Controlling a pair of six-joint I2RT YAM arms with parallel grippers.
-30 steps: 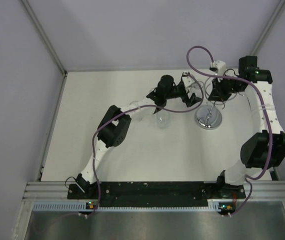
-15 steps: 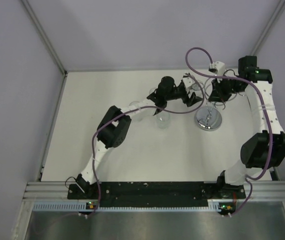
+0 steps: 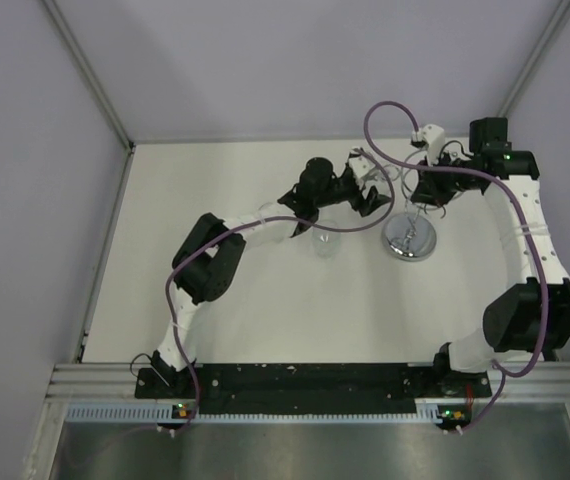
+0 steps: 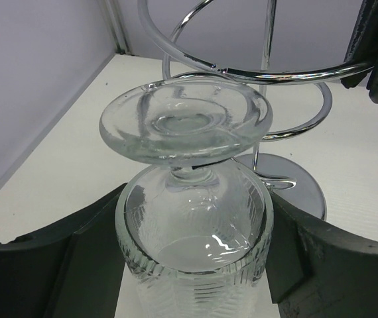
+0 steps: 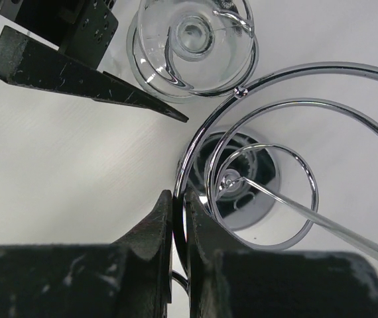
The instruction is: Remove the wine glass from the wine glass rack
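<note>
The wine glass (image 4: pixel 189 126) hangs upside down, its bowl gripped between the fingers (image 4: pixel 76 265) of my left gripper (image 4: pixel 195 218). Its foot lies level with the tip of a looped wire arm of the wine glass rack (image 4: pixel 288 71); I cannot tell if they touch. From above, in the right wrist view, the glass (image 5: pixel 192 43) has a wire hook across its foot. My right gripper (image 5: pixel 179 199) is shut on the rack's large wire loop (image 5: pixel 295 73). In the top view the left gripper (image 3: pixel 370 195) and right gripper (image 3: pixel 427 187) flank the rack, whose round base (image 3: pixel 408 240) rests on the table.
Another clear glass (image 3: pixel 323 243) stands on the table just left of the rack, under the left arm. Purple cables loop over both arms. The enclosure's walls close in behind and on both sides. The left gripper's dark finger (image 5: pixel 76 73) shows in the right wrist view.
The left gripper has shifted slightly left; the right gripper has barely moved. The rack's base has slid a little left. The left gripper has closed on the glass; the right grip is unchanged.
</note>
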